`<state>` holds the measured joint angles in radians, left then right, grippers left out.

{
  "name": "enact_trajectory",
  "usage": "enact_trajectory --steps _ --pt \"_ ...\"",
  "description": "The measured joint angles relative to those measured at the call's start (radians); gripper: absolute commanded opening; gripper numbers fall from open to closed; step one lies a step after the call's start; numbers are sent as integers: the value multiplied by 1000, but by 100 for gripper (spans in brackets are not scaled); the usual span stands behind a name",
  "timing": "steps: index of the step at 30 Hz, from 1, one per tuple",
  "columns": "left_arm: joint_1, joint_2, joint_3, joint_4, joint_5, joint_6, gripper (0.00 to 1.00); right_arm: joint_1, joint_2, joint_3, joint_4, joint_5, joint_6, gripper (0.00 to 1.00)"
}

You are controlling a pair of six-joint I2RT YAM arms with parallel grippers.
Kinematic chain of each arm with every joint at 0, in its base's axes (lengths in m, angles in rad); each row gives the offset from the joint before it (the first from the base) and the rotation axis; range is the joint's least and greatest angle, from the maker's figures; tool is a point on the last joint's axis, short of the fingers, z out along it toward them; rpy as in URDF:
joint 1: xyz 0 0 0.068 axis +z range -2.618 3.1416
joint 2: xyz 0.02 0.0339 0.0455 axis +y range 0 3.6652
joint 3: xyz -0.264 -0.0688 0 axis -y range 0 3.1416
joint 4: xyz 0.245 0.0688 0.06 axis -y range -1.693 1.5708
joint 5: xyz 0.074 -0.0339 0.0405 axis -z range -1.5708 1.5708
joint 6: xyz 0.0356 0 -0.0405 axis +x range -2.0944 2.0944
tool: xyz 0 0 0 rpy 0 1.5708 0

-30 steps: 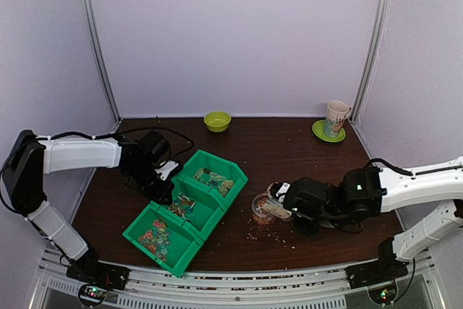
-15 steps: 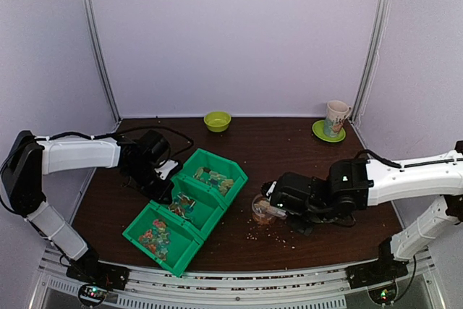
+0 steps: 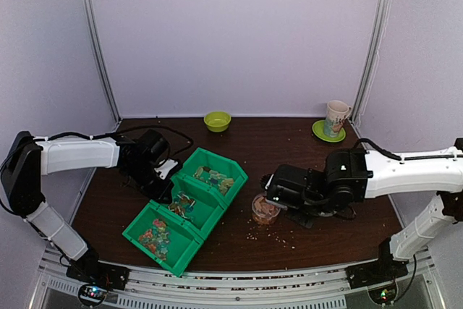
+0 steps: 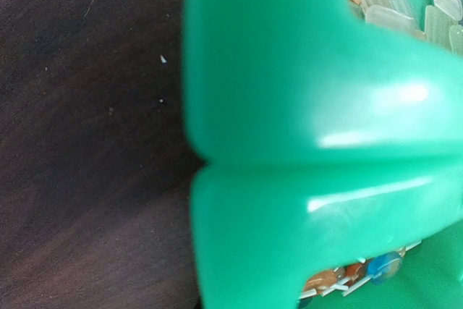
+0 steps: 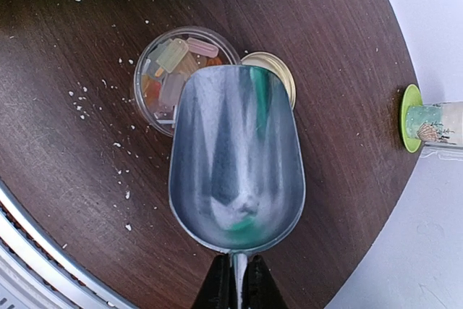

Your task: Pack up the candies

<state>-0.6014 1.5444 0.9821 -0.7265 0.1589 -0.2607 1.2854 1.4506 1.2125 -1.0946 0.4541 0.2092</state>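
Observation:
Candies lie in three joined green bins (image 3: 197,195): a mixed heap (image 3: 155,237) in the nearest bin, more (image 3: 212,177) in the farthest. A clear jar (image 3: 263,210) holds more candies (image 5: 173,70). My right gripper (image 5: 237,285) is shut on the handle of an empty metal scoop (image 5: 235,157), which hangs level just beside and over the jar (image 5: 148,99). My left gripper (image 3: 160,182) is at the bins' left rim. In the left wrist view the green bin wall (image 4: 289,142) fills the right of the frame and hides the fingers.
A gold lid (image 5: 281,74) lies beside the jar, half under the scoop. Pale crumbs (image 3: 271,235) dot the table around the jar. A green bowl (image 3: 217,121) stands at the back, a cup (image 3: 336,117) on a green saucer (image 3: 324,135) at the back right.
My right arm has lifted the scoop from its tilt at the jar to level above it. The left arm and the bins have not moved.

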Motion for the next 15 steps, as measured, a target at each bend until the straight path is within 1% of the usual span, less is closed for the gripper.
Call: enact_trajectory --steps 15 --pt "0 0 0 0 0 0 0 0 24 66 -3 20 -36 0"
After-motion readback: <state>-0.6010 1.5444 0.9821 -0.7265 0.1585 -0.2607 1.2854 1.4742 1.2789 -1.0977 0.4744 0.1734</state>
